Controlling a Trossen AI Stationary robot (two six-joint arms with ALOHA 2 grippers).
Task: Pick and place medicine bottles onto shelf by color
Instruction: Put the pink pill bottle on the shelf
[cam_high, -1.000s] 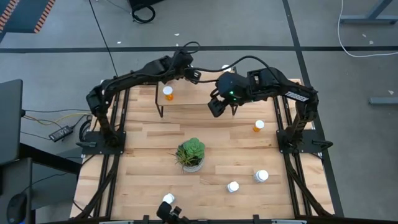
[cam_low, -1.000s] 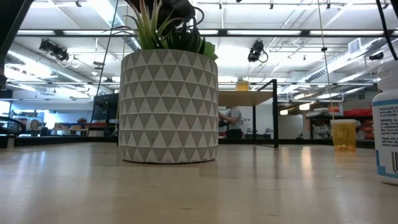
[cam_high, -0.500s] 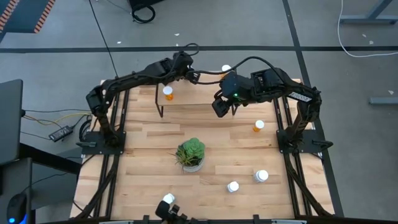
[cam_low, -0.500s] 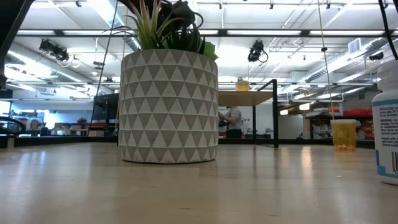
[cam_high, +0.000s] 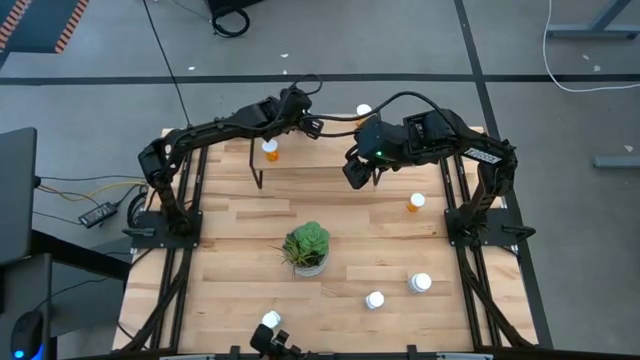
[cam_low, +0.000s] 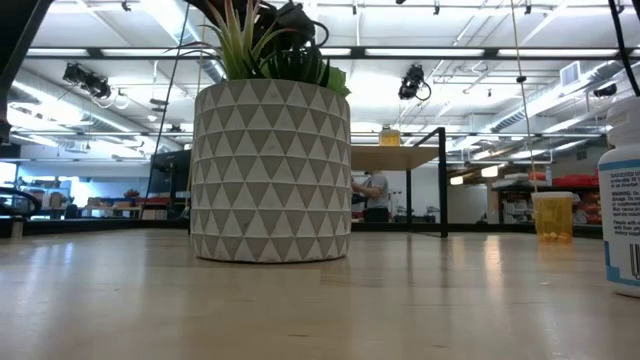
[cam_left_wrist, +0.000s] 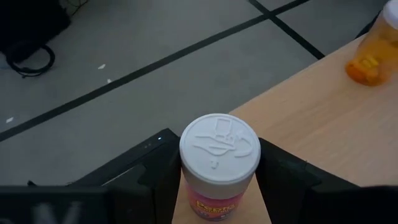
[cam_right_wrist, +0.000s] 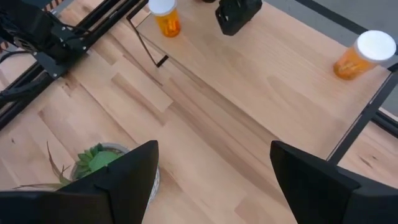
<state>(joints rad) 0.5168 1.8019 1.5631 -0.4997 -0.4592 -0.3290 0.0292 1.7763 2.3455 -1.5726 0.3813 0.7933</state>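
Table (cam_high: 240, 300): filling the high view's centre, with the shelf (cam_high: 310, 165) standing along its upper edge.

Left arm: stretching from the left side up and rightward over the shelf's back edge. Left gripper (cam_high: 307, 118) is clenching a pink-bodied white-capped bottle (cam_left_wrist: 219, 163) between its fingers (cam_left_wrist: 152, 180).

Right arm: folding in from the right, elbow high. Right gripper (cam_high: 356, 172) is hovering over the shelf's right half, fingers (cam_right_wrist: 124, 180) spread wide and holding nothing.

Potted plant (cam_high: 306, 247): mid-table.

Bottles: one orange (cam_high: 270, 150) on the shelf's left part, another (cam_high: 364, 111) at the shelf's upper right; one orange (cam_high: 416, 203) on the table at right; white ones (cam_high: 375, 299), (cam_high: 421, 283) at lower right.
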